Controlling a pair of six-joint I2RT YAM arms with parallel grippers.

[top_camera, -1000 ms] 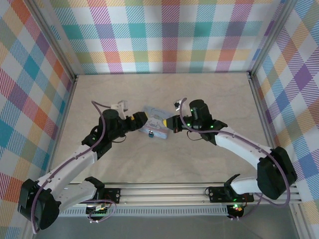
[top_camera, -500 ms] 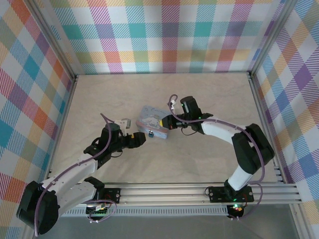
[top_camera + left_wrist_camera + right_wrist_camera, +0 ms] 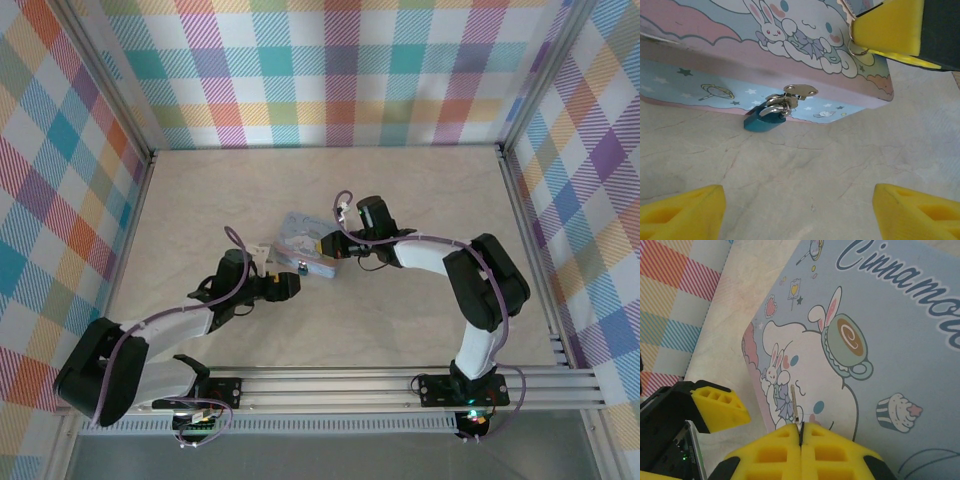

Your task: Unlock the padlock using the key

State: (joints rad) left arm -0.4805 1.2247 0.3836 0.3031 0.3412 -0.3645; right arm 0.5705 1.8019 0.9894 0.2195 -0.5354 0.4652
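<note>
The tiny teal padlock (image 3: 764, 121) hangs from the silver hasp (image 3: 800, 91) on the front wall of the pastel-blue cartoon tin (image 3: 300, 240), resting on the table. In the top view the padlock (image 3: 301, 268) sits at the tin's near edge. My left gripper (image 3: 797, 220) is open, held above the table just in front of the padlock, with nothing between its fingers (image 3: 680, 210). My right gripper (image 3: 801, 432) is shut on the key (image 3: 795, 405), whose thin blade sticks out over the tin's lid (image 3: 880, 315). The right gripper's finger (image 3: 890, 25) hovers above the tin's right end.
The tin lies mid-table on the marble-patterned surface (image 3: 420, 320). Plaid walls (image 3: 330, 70) enclose the table on three sides. The left gripper's yellow finger (image 3: 720, 407) sits close beside the tin's front edge. Open surface lies behind and to the right of the tin.
My left gripper pulled back from the tin's left side and came down above the table in front of the padlock. My right gripper edged slightly left over the lid, still holding the key.
</note>
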